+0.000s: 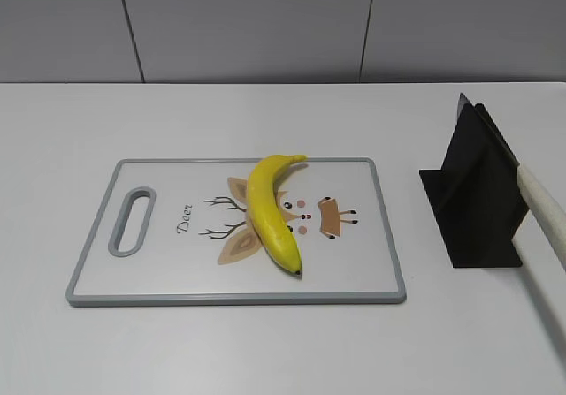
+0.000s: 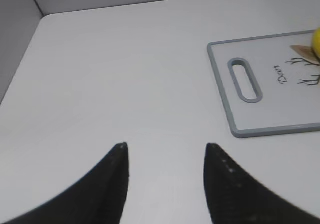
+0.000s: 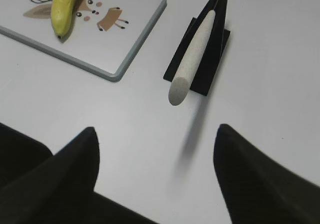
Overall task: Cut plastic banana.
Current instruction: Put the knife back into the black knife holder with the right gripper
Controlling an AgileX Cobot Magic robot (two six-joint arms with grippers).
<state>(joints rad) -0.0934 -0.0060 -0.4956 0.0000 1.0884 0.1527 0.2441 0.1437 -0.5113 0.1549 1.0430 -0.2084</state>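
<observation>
The plastic banana is glossy yellow with a yellow stem and dark tip. It lies on a white cutting board with a grey rim and a deer drawing. It also shows in the right wrist view, and its edge shows in the left wrist view. A knife with a whitish handle rests in a black stand; the handle points toward my right gripper, which is open and empty above the table. My left gripper is open and empty, left of the board. Neither gripper shows in the exterior view.
The white table runs to a grey panelled wall at the back. In the left wrist view the table's left edge is near. The board has a handle slot at its left end.
</observation>
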